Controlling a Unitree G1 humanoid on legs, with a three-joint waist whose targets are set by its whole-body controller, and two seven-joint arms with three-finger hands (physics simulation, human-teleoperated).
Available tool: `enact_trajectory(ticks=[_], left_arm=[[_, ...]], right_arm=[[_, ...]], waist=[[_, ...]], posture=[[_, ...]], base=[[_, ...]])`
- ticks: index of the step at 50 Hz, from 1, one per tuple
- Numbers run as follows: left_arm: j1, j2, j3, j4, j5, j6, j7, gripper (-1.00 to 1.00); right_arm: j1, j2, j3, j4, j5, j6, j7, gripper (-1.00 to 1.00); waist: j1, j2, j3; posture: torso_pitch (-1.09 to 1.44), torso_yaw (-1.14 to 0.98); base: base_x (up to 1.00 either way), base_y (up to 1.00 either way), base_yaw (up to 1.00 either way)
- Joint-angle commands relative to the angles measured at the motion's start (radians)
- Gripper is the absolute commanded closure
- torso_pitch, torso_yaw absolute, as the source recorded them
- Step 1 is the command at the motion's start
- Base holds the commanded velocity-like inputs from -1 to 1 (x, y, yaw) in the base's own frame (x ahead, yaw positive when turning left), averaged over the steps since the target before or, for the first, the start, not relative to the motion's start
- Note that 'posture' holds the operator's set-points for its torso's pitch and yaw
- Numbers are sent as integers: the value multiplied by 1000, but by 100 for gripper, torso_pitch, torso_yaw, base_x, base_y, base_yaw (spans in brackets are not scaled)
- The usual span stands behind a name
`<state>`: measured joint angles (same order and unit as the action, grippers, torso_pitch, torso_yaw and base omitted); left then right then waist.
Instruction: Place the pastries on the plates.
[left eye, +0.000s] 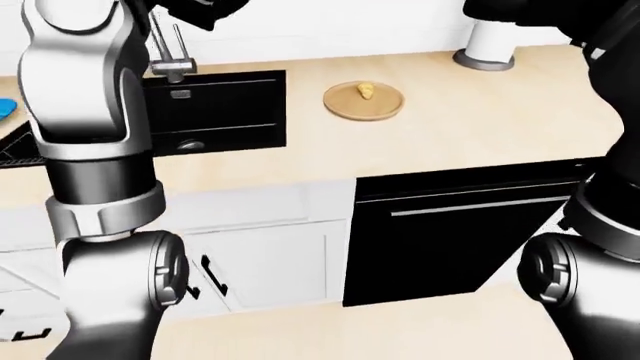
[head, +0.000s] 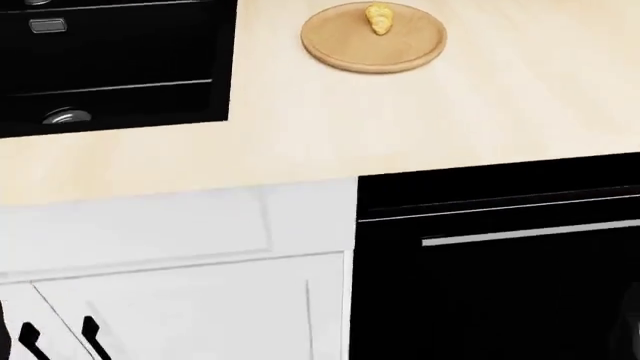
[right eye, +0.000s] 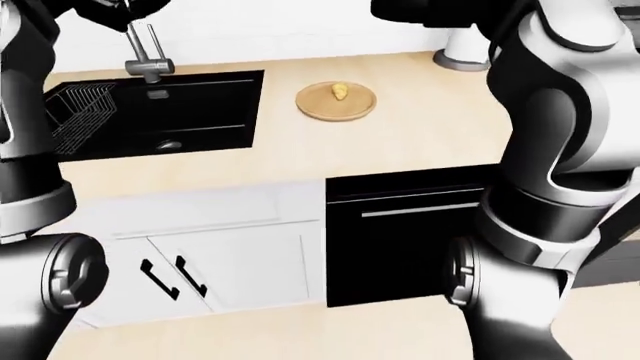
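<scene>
Wooden plate (head: 373, 37), right of the sink (right eye: 160, 112), already carries one pastry (head: 378, 19); both hands are raised out of sight, grip unknowable—find remaining pastries before reaching.

left arm (left eye: 90, 150) raised; right arm (right eye: 555, 150) raised

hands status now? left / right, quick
Left hand: out of view past the top edge; only the left arm shows.
Right hand: not in view either; only the right arm shows.
Neither can be told.
</scene>
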<state>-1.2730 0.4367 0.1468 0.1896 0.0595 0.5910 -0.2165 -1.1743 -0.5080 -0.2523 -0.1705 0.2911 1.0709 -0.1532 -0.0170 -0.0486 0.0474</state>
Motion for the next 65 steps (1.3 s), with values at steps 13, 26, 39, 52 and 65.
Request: enact_trajectory(ticks=[13, 26, 39, 52, 65], left_arm=[[4, 66, 36, -113, -22, 37, 34, 100], [65, 99, 65, -200, -58, 81, 72, 100], [65, 114, 62, -196, -74, 81, 82, 100], [72, 118, 63, -198, -73, 79, 86, 100], [70, 127, 66, -213, -77, 93, 88, 100]], right_arm=[[47, 6, -2, -103, 81, -31, -31, -100], [114, 41, 15, -198, 125, -7, -61, -100], [111, 49, 18, -193, 115, -20, -51, -100], [114, 58, 24, -185, 107, -39, -42, -100], [114, 64, 19, -195, 119, -36, -39, -100]], waist=[[-11, 110, 2], [0, 16, -12], [-11, 120, -4], [5, -10, 1], [10, 119, 2]], posture=[[0, 0], [0, 0], [0, 0], [0, 0], [0, 0]], base=[[0, 56, 0], [1, 59, 0], [16, 59, 0], [37, 59, 0], [39, 59, 0]])
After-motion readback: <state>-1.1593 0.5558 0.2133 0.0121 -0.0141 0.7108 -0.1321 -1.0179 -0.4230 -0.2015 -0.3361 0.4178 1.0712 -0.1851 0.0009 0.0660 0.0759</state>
